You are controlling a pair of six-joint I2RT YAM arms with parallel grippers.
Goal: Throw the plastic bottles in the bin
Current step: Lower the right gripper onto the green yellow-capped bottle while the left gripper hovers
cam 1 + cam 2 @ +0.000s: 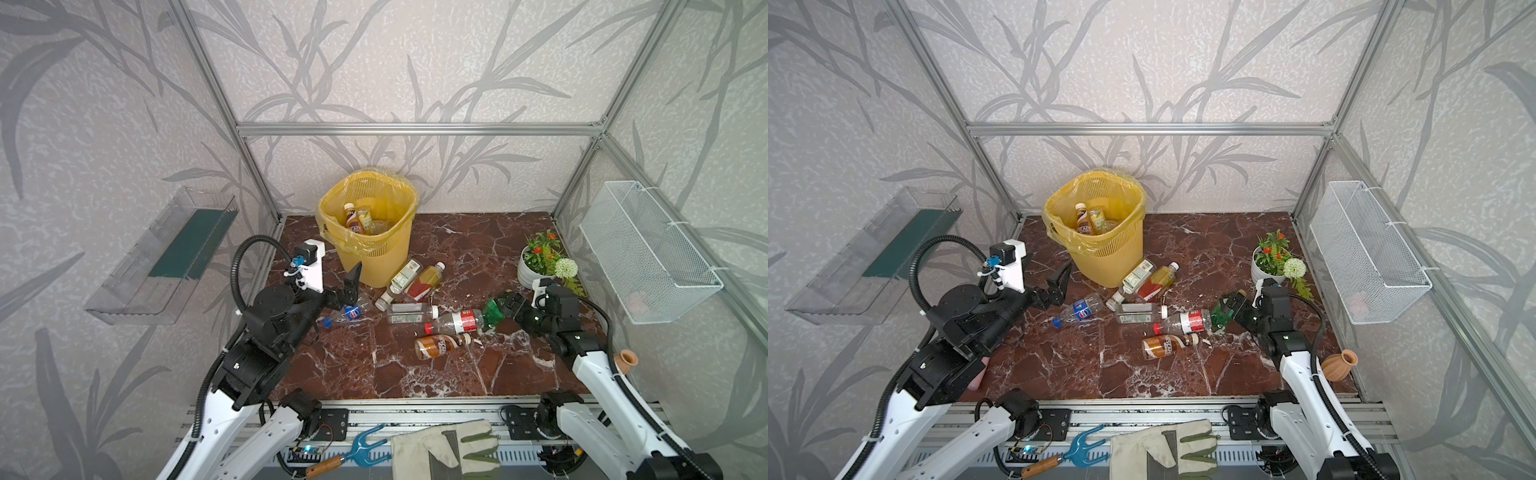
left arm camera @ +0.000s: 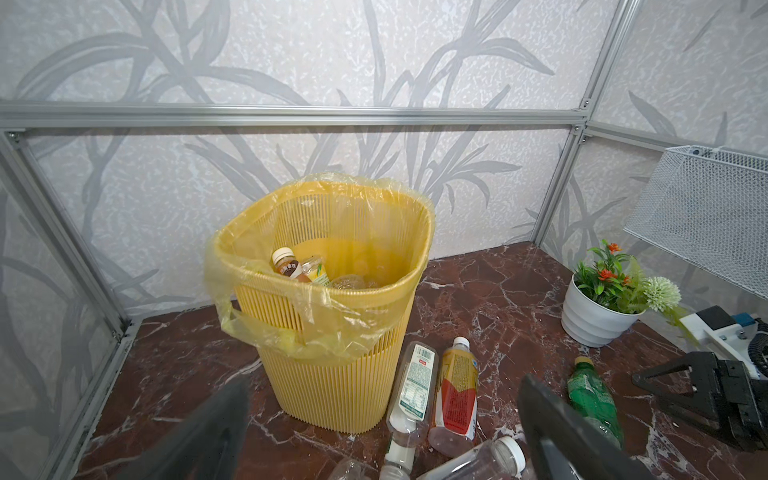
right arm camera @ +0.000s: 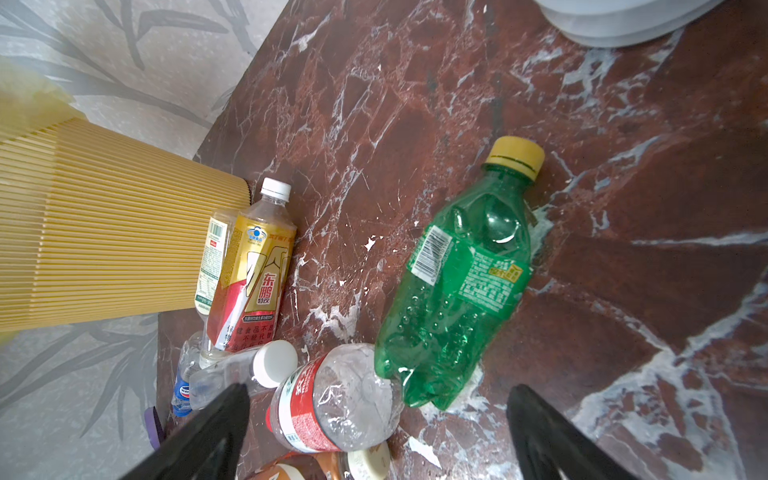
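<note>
Right hand (image 1: 503, 302): fingers spread, empty, poised just over and beside the green bottle (image 3: 453, 282). That bottle lies flat on the worktop (image 1: 415, 374), ungripped, with no contact visible. Left hand (image 1: 1059, 289): fingers spread wide, empty, held off the worktop beside the bin (image 1: 374, 262) and near the blue-label bottle (image 1: 1079, 309). Loose on the worktop, seven in all: the green bottle; red-label bottle (image 1: 455, 322), base against the green one; brown-label bottle (image 1: 442, 345); clear white-capped bottle (image 1: 411, 312); yellow-and-red bottle (image 1: 426, 280) and white-label bottle (image 1: 401, 280), side by side at the foot of the bin; the blue-label bottle. Inside the bin: binned bottles (image 1: 353, 218), at least three showing, any beneath hidden. Judgement: roughly a third done and seven left, with the green bottle the likely piece in hand and its grasp not yet made. Views: the right wrist view gives the green bottle full length, with yellow cap and barcode, where both top views show only a green patch past the hand. The left wrist view shows the gap between that hand and the bottle. The brown-label bottle shows complete only from above. The blue-label bottle shows whole in a top view, a fragment elsewhere.
</note>
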